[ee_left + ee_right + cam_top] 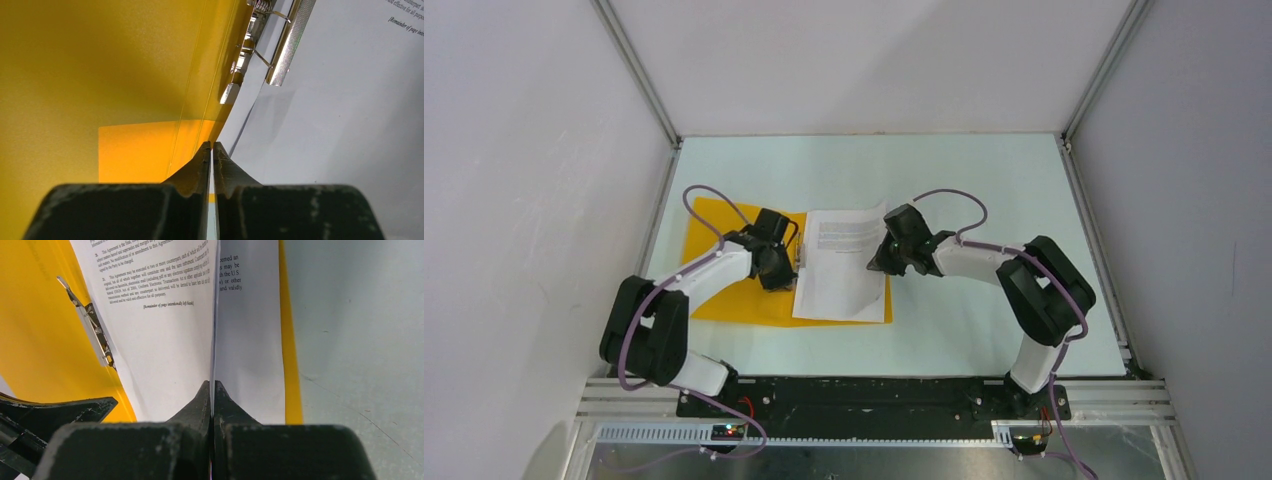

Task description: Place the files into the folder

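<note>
The folder (724,270) lies open on the table (984,200), left half bare, right half covered by the files (839,285), which sit inside it with their left edge at the metal clip (289,47). The right gripper (212,384) is closed on the right-hand edge of the top sheet, which stands lifted off the sheet beneath. The left gripper (213,145) sits at the spine-side edge of the sheets, jaws drawn to a thin slit; whether paper is pinched there cannot be told. Judgement: the step is seating the sheets flat and square. Recommended: lower the raised edge slowly and release only once it matches the sheet below, pull lightly to avoid creasing, steady the spine side with the left arm, and stay clear of the clip lever
</note>
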Available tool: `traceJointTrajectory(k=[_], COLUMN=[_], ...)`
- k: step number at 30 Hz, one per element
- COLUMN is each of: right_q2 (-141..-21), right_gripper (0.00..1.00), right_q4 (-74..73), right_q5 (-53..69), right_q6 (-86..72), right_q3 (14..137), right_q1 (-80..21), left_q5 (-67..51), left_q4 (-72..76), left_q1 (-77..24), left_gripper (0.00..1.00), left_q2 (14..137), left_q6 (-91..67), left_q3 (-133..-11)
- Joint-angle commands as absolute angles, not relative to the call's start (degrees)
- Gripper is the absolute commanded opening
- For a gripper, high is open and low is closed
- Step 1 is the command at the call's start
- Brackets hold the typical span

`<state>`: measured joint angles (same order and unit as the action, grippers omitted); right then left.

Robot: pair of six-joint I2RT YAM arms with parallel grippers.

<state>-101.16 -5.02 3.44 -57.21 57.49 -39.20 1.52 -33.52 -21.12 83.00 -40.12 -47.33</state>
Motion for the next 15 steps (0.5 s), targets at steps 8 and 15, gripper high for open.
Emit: traceJointTrajectory(k=[8, 15], right_q2=[-103.86, -105.16], right_gripper=[0.0, 0.0], right_q4=[-4.32, -4.66], right_q5=[4.91, 4.81], right_q6=[-56.79, -57.01], right_q3=[60.82, 62.54], right_q1=[-39.68, -40.75], left_q5=[4.6, 4.36], left_q4=[-31.43, -31.32], left_q1=[-24.49, -25.35], left_gripper=[0.08, 0.06], left_q2=[85.04, 84.72], left_q6=[-43.05, -43.54], left_q3=[-45.94, -45.46])
